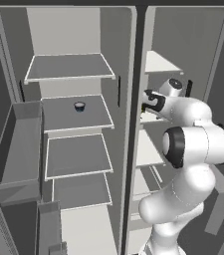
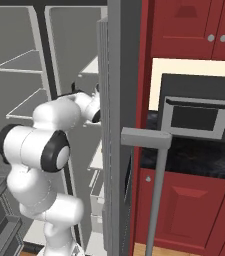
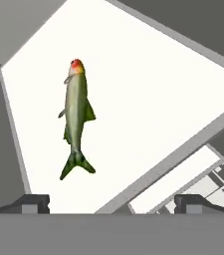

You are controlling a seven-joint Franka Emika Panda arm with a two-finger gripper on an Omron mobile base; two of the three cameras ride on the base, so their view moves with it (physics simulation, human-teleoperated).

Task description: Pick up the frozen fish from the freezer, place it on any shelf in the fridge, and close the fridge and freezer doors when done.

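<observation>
Two compartments stand open side by side in the left base view: the fridge (image 1: 73,124) fills the left and centre of the frame with its grey shelves, and the freezer (image 1: 156,99) takes the right, where the arm reaches in over a white shelf. Both doors are still open, so most of the task lies ahead.

Biggest risk, as I judge it, is the arm itself — its bulky elbow sits in the centre right of that frame, close to the divider between the compartments, and a careless descent or pull-back could knock the divider or the shelf edges above and below. Next, the freezer shelf (image 3: 148,94) is slick-looking and flat, so a closing pinch that lands off-centre could push the fish away rather than catch it.

Smallest, the frozen fish (image 3: 75,119) lies flat on that white shelf in the left half of the hand view, head toward the top of the frame and tail toward the bottom. The gripper (image 3: 112,203) is spread wide and empty, its tips at the bottom edge; the fish sits above them and left of the midline, apart from both — a grasp would, I think, need a sideways correction first.
</observation>
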